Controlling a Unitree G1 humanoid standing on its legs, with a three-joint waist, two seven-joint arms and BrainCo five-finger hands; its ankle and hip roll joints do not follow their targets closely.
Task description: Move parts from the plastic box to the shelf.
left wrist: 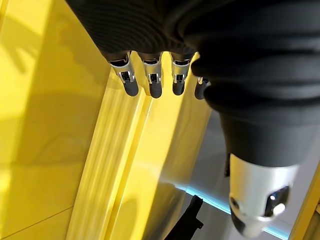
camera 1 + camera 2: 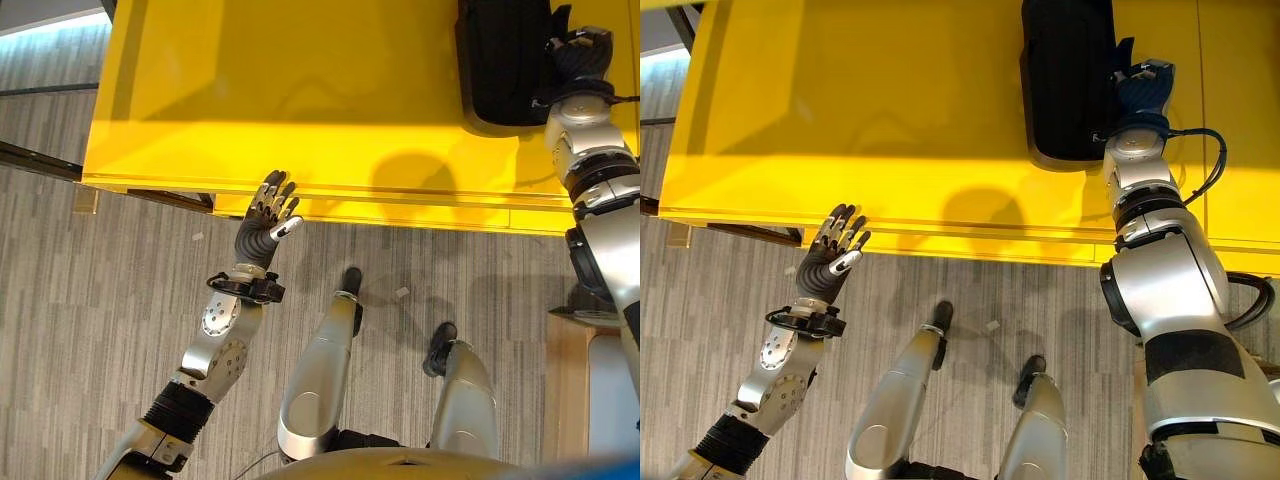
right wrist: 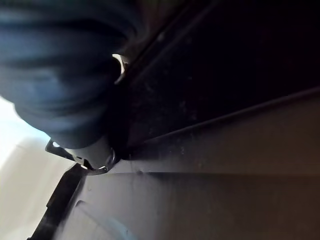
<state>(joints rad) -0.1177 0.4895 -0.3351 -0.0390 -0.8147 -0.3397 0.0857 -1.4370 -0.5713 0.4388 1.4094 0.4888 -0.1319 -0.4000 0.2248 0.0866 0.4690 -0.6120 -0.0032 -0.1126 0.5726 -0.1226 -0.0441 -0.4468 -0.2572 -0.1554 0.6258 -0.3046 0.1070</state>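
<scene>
A long black ribbed part (image 2: 505, 60) lies on the yellow shelf surface (image 2: 300, 100) at its far right. My right hand (image 2: 1143, 90) sits against the part's right edge with its fingers curled and the thumb on the part. In the right wrist view the part's dark surface (image 3: 225, 150) is pressed close beside the hand's cover (image 3: 60, 65). My left hand (image 2: 265, 225) is raised just in front of the shelf's front edge, fingers (image 1: 152, 80) straight and spread, holding nothing.
The yellow shelf's front edge (image 2: 400, 210) runs across the view above grey plank floor (image 2: 90, 320). A dark frame bar (image 2: 40, 160) juts out at the left. A pale wooden piece (image 2: 570, 380) stands at the lower right.
</scene>
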